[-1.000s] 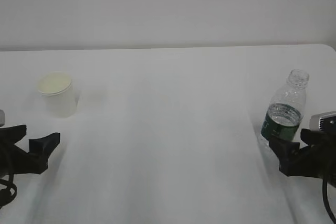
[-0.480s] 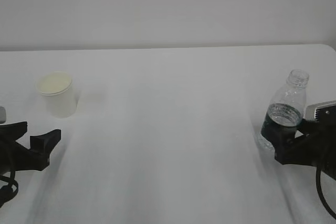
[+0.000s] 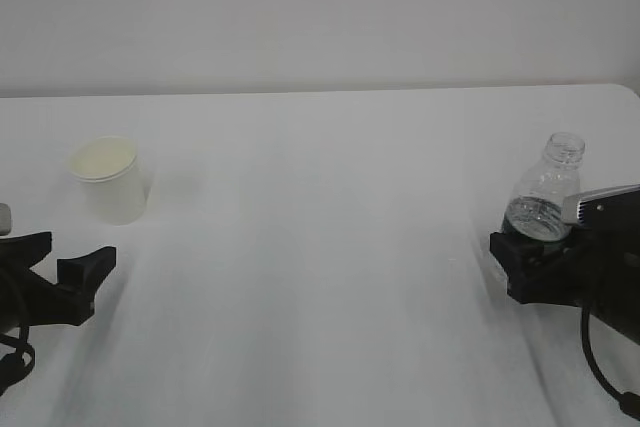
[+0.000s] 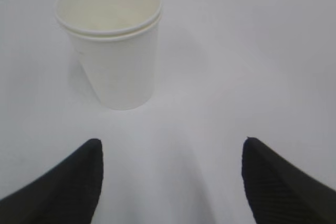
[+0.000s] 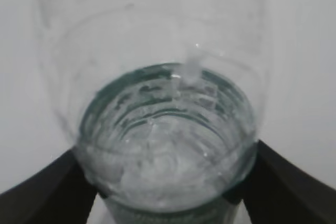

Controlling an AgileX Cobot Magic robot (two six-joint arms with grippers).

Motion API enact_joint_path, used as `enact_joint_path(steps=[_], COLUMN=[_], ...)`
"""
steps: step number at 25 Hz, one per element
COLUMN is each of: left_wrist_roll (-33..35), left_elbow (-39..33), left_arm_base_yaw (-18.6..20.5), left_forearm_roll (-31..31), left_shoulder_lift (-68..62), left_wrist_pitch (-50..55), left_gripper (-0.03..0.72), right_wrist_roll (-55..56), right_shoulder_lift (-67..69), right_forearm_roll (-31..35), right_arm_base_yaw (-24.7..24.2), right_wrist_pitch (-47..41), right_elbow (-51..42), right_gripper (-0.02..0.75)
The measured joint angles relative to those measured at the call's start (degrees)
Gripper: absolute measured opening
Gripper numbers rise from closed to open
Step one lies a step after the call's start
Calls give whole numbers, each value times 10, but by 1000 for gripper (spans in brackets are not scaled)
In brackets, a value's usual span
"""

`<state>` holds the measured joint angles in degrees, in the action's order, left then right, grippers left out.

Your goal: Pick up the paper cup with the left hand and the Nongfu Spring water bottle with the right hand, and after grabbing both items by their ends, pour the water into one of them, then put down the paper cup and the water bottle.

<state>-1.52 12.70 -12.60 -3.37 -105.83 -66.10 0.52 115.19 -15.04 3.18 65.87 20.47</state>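
The white paper cup (image 3: 108,182) stands upright at the left of the table, and the left wrist view shows the cup (image 4: 113,45) empty. My left gripper (image 3: 78,252) is open a short way in front of the cup, apart from it; in its wrist view the left gripper (image 4: 170,150) has only bare table between its fingers. The capless Nongfu Spring water bottle (image 3: 548,192) stands at the right with water (image 3: 538,217) in its lower part. My right gripper (image 3: 530,242) is open around its lower body. In the right wrist view the bottle (image 5: 168,129) fills the gap of the right gripper (image 5: 165,148).
The white table (image 3: 320,247) runs back to a pale wall, and its rounded far right corner (image 3: 625,92) lies behind the bottle. Nothing else stands between the cup and the bottle.
My right gripper has moved forward until its fingers straddle the bottle's lower body, hiding the green label. The left gripper has barely shifted. The cup and the bottle stand where they were.
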Motion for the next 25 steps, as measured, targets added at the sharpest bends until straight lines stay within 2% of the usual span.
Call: enact_joint_path(steps=[17, 25], left_wrist_roll=[1, 1], left_elbow=[0, 0], left_arm_base_yaw=[0, 0], left_forearm_roll=[6, 10], left_shoulder_lift=[0, -1], left_wrist_pitch=[0, 0], left_gripper=[589, 588], right_wrist_roll=[2, 2], right_shoulder_lift=[40, 40], right_forearm_roll=[-11, -15], right_arm_base_yaw=[0, 0], right_wrist_pitch=[0, 1], right_elbow=[48, 51], right_gripper=[592, 457])
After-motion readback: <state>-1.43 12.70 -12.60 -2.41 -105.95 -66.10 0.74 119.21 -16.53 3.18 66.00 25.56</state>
